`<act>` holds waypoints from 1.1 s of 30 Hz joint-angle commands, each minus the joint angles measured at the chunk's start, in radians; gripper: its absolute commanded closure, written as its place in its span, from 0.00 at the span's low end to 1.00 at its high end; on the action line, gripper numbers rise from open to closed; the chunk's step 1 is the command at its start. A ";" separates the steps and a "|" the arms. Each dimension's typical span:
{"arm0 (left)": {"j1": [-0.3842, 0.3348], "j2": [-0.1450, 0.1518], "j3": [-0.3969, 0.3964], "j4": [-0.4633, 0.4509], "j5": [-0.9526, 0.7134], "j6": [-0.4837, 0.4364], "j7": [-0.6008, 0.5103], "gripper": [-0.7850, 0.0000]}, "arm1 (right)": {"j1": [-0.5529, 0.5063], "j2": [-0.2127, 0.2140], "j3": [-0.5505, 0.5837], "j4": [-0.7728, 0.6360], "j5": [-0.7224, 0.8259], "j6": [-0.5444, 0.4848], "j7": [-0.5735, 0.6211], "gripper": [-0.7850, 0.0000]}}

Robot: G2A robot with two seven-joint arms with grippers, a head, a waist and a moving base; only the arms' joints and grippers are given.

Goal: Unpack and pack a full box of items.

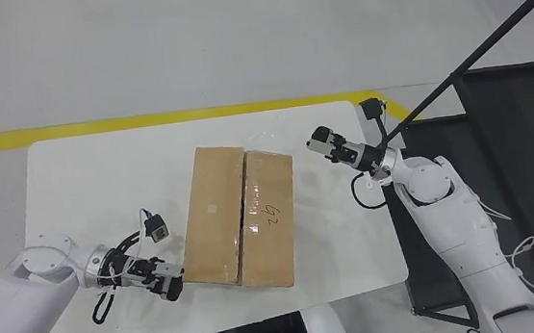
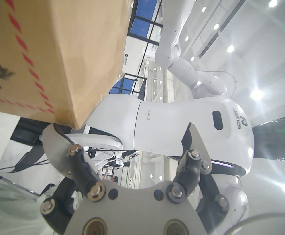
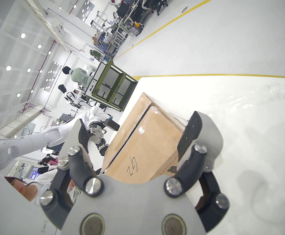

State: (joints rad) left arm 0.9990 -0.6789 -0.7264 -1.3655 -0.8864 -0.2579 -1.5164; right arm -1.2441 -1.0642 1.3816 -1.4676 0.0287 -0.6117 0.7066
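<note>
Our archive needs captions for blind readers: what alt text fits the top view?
A closed cardboard box sits in the middle of a white table. The open left gripper is at the box's near left corner; the open right gripper is off its far right corner, not touching it.

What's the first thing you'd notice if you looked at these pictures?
The big brown cardboard box, flaps shut, sitting in the middle of the white table. Then the two open grippers on either side of it: the left gripper right at the box's near corner, the right gripper off its far corner, apart from it.
</note>
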 commanded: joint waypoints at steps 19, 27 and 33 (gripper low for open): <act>-0.012 -0.038 -0.189 0.173 0.072 -0.251 0.622 0.00 | -0.011 0.002 -0.008 -0.007 -0.003 0.023 0.029 0.00; 0.004 -0.029 -0.246 0.168 0.160 -0.268 0.687 0.00 | -0.073 0.028 -0.021 -0.049 0.102 0.191 0.393 0.00; 0.004 -0.029 -0.246 0.168 0.160 -0.268 0.687 0.00 | -0.135 0.046 -0.015 -0.115 0.156 0.318 0.566 0.00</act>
State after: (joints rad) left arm 1.0030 -0.7075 -0.9727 -1.1973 -0.7262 -0.5262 -0.8292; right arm -1.3684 -1.0214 1.3619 -1.5696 0.1776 -0.3126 1.2435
